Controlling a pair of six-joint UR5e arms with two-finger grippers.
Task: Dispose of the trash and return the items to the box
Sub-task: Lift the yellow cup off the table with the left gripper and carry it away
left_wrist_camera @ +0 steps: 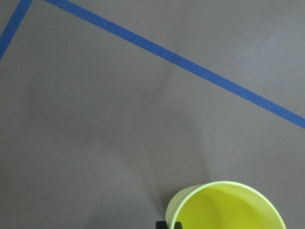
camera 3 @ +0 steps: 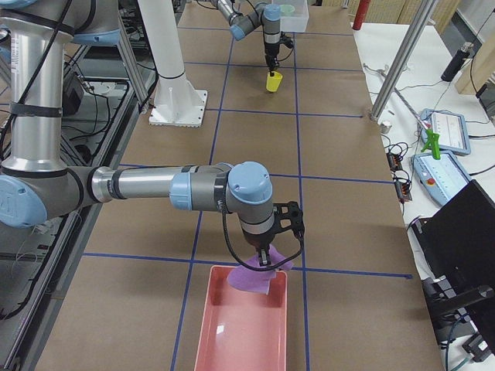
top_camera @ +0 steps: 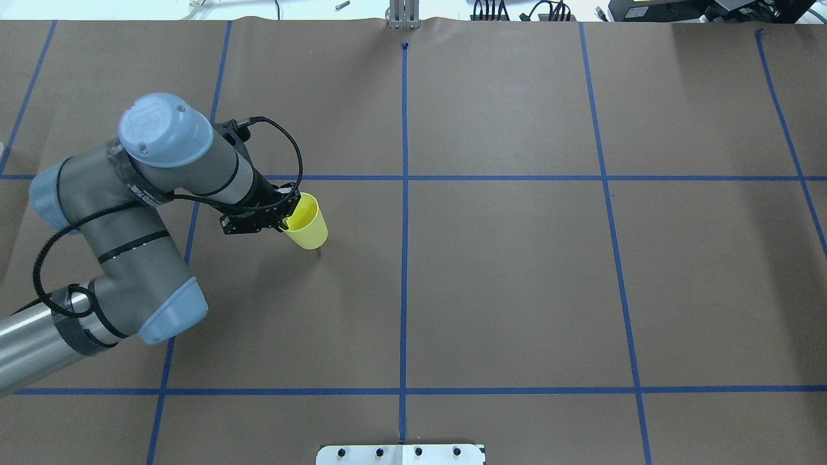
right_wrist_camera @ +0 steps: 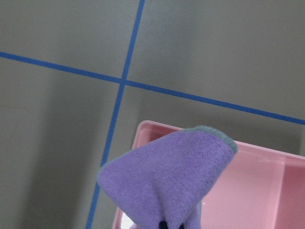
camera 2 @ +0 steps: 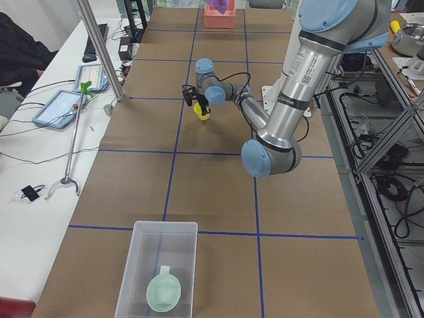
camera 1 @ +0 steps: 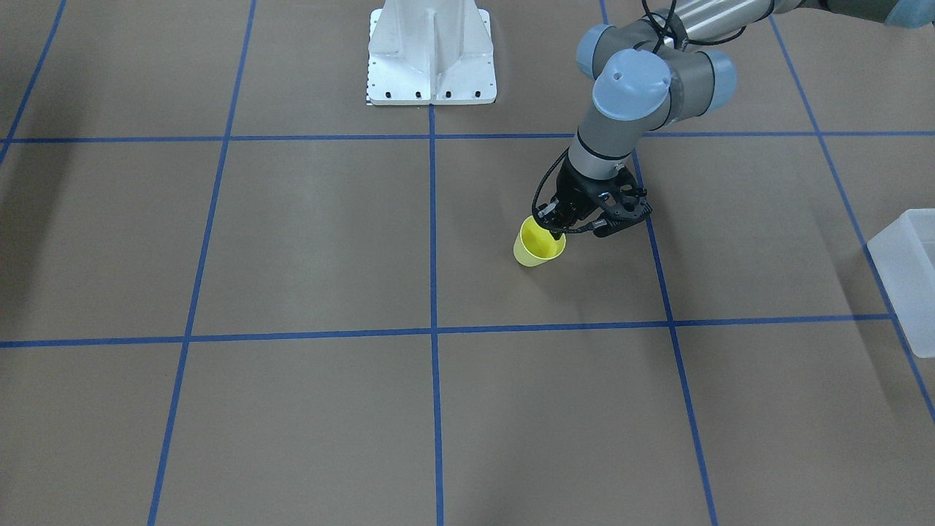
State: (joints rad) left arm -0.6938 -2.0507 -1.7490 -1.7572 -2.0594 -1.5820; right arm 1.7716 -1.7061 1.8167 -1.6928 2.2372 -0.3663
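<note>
Rim of yellow cup [camera 1: 537, 252] clamped in left tool [camera 1: 552, 231] — box [camera 1: 909, 281] well apart, off robot's left; right tool [camera 3: 265, 260] pinching purple cloth [right_wrist_camera: 167, 181] over pink tray [right_wrist_camera: 252, 200].

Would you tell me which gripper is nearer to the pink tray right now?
Right. The right gripper hangs just over one end of the pink tray, pinching a purple cloth; the left gripper is far down the table, gripping the rim of the yellow cup.
</note>
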